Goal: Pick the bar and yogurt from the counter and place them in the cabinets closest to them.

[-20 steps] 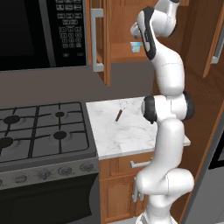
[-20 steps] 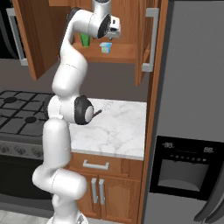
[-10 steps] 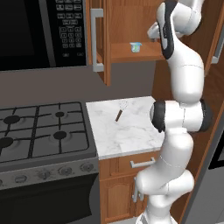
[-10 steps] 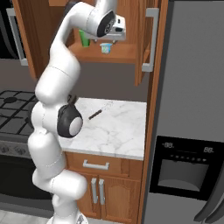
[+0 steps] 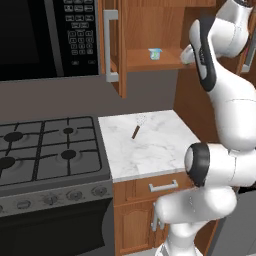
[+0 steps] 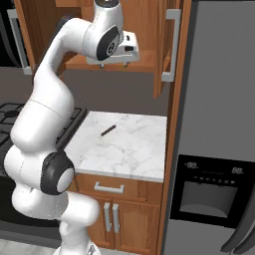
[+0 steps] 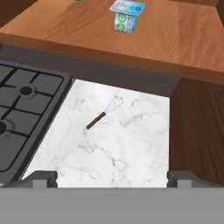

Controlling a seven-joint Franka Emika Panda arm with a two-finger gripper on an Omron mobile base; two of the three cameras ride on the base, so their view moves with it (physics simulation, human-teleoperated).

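The yogurt point(image 7: 126, 16) stands upright on the shelf point(image 7: 183, 39) of the open cabinet point(image 5: 150, 35), ahead of the gripper point(image 7: 112, 177) and above it in the hand view, well apart from the fingers point(image 7: 43, 177). Those tips sit wide apart at the two lower corners of that view with nothing between them, so the gripper is spread and empty. In the left base view the same cup point(image 5: 155, 53) rests near the front edge of the shelf, to the left of the robot's wrist, which is drawn back from the cabinet. In the right base view the hand point(image 6: 127, 47) hangs in front of the shelf's front edge, level with it. Below the gripper lies the counter point(image 7: 131, 148), and on it a whisk point(image 7: 104, 113) with a dark handle, lying flat at a slant, its wire head pointing away from the gripper toward the wall. The stove point(image 7: 22, 113) lies beside the counter, to the gripper's left in the hand view. The cabinet door point(image 5: 112, 45) with its grey handle stands open left of the yogurt. A fridge point(image 6: 219, 124) stands to the right of the counter.
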